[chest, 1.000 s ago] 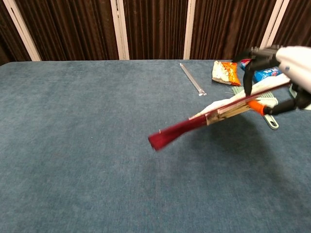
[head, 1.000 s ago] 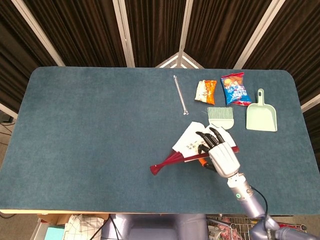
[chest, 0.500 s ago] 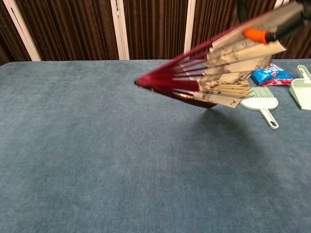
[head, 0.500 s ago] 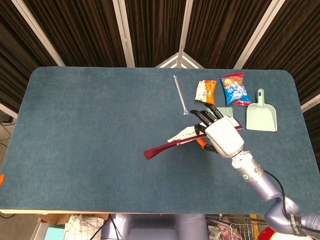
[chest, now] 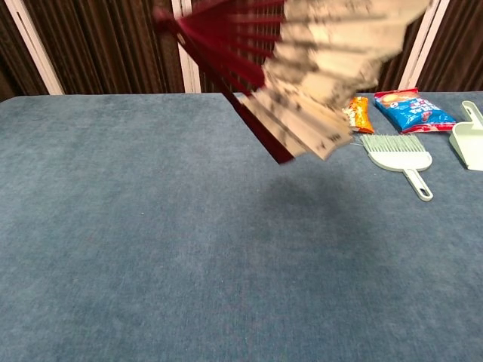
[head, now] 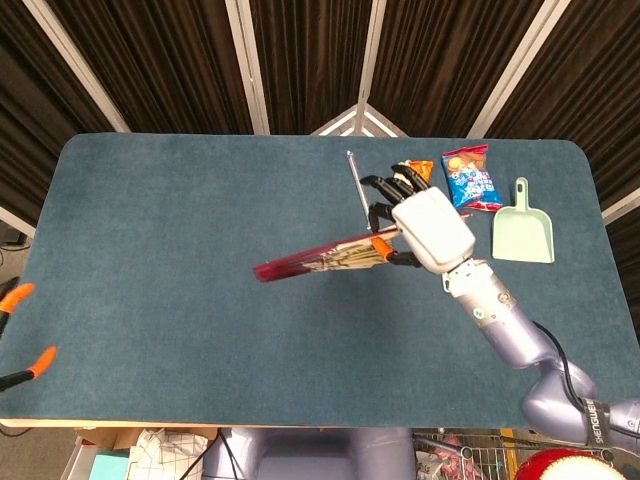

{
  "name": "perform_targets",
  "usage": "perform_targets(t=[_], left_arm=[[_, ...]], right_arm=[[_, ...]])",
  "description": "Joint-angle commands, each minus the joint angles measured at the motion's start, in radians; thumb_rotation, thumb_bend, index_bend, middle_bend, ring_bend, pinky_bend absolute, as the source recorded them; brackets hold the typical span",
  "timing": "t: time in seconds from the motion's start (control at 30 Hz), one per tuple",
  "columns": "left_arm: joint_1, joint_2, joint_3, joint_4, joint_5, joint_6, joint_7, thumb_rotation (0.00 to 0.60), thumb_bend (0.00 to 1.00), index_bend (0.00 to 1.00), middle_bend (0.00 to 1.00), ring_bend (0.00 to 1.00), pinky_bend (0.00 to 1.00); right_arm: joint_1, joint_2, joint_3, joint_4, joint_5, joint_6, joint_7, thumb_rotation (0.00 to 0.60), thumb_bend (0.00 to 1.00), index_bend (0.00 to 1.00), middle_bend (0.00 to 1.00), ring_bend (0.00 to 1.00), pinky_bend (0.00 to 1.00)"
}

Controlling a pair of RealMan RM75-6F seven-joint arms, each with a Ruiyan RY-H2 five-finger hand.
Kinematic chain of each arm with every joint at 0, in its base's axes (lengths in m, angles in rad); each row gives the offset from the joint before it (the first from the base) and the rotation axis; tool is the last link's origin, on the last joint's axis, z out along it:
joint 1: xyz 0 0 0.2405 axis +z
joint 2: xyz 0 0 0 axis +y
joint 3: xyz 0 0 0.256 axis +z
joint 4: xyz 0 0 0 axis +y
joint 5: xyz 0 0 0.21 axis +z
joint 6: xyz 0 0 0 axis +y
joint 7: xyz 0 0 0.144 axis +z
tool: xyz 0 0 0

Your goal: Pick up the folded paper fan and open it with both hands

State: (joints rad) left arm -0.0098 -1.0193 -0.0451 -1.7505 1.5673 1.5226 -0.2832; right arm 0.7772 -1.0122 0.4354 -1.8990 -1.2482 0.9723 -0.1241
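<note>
My right hand (head: pixel 428 228) grips the paper fan (head: pixel 322 262) by its outer end and holds it well above the blue table (head: pixel 180 230). From above the fan shows edge-on, its red pivot end pointing left. In the chest view the fan (chest: pixel 302 68) hangs high and blurred, partly spread, with red ribs and printed cream paper; no hand shows there. Only orange fingertips of my left hand (head: pixel 20 330) appear at the far left edge, apart from each other and holding nothing, far from the fan.
At the back right lie a thin metal rod (head: pixel 356 178), an orange snack bag (chest: pixel 358 115), a blue snack bag (head: pixel 468 178), a pale green brush (chest: pixel 396 145) and a matching dustpan (head: pixel 523 236). Dark curtains stand behind the table.
My right hand has lifted the fan higher above the table and carried it up and back-left. The fan has fallen partly open. My left hand's fingertips have come in at the left edge.
</note>
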Motion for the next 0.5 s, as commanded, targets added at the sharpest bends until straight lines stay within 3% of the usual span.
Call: perform_targets(t=[0.03, 0.2, 0.5], left_arm=[[-0.035, -0.052, 0.026, 0.008, 0.042, -0.044, -0.032, 0.600, 0.36, 0.18, 0.06, 0.00, 0.00], [-0.079, -0.113, 0.026, -0.005, 0.040, -0.100, -0.083, 0.600, 0.36, 0.17, 0.06, 0.00, 0.00], [-0.133, -0.156, 0.002, -0.034, 0.036, -0.132, -0.194, 0.600, 0.32, 0.19, 0.06, 0.00, 0.00]], right_arm=[[0.072, 0.040, 0.066, -0.064, 0.136, -0.031, -0.067, 0.600, 0.43, 0.91, 0.22, 0.26, 0.14], [0.153, 0.050, 0.079, -0.134, 0.281, -0.022, -0.211, 0.600, 0.43, 0.91, 0.22, 0.26, 0.14], [0.252, 0.035, 0.100, -0.243, 0.416, 0.065, -0.348, 0.600, 0.43, 0.91, 0.22, 0.26, 0.14]])
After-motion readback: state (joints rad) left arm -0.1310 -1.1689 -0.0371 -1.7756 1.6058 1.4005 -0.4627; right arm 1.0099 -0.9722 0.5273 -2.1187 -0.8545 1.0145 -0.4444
